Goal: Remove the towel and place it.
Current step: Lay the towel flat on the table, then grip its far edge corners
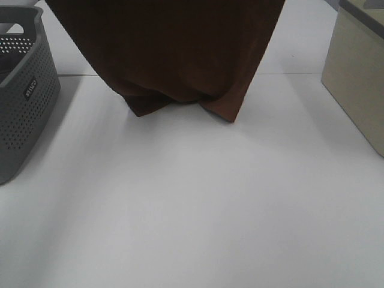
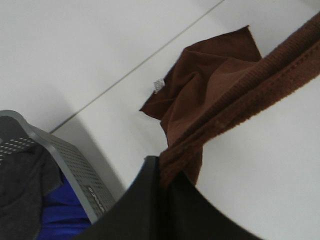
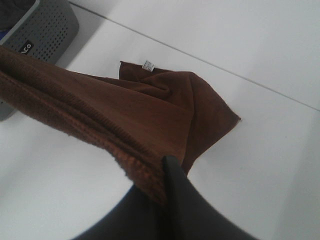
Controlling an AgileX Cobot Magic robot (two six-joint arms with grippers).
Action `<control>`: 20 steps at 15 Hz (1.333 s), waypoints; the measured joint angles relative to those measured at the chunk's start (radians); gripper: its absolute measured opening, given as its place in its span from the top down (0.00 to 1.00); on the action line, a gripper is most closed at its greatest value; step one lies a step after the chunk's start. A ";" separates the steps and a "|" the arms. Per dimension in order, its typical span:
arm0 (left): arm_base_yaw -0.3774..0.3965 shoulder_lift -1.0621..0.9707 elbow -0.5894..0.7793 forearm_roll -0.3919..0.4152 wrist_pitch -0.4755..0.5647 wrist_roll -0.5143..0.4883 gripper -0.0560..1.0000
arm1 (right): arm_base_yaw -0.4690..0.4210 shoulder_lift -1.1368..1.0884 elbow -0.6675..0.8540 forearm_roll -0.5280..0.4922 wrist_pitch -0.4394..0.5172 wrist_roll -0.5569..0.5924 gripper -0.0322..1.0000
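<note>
Exterior high view: The large dark brown terry-cloth towel hangs down from the upper edge of the view, spread wide at the top. Its lower end is bunched in folds and meets the flat white table. The grey perforated plastic basket stands at the left edge, apart from the towel. A beige rectangular container stands at the right edge. Neither gripper is in this view.

Left wrist view: The left gripper, with black fingers, is pressed together on the hemmed edge of the towel, which runs taut away from it. The towel's lower end lies crumpled on the table, with a small white tag at one corner. The basket sits near, holding a dark grey cloth and a blue cloth.

Right wrist view: The right gripper, also black, pinches the towel along its thick hem. The far end of the towel rests folded on the table, tag uppermost. The basket stands beyond it, not touching.
</note>
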 joint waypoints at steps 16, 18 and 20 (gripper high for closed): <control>-0.101 -0.395 0.892 -0.256 -0.042 -0.011 0.95 | 0.015 -0.461 0.892 0.055 -0.023 -0.054 0.96; -0.160 -0.395 0.950 -0.245 -0.043 -0.040 0.95 | 0.013 -0.502 0.979 0.072 -0.023 -0.054 0.96; -0.231 -0.400 1.013 -0.236 -0.043 -0.068 0.95 | 0.010 -0.527 1.070 0.100 -0.020 -0.054 0.96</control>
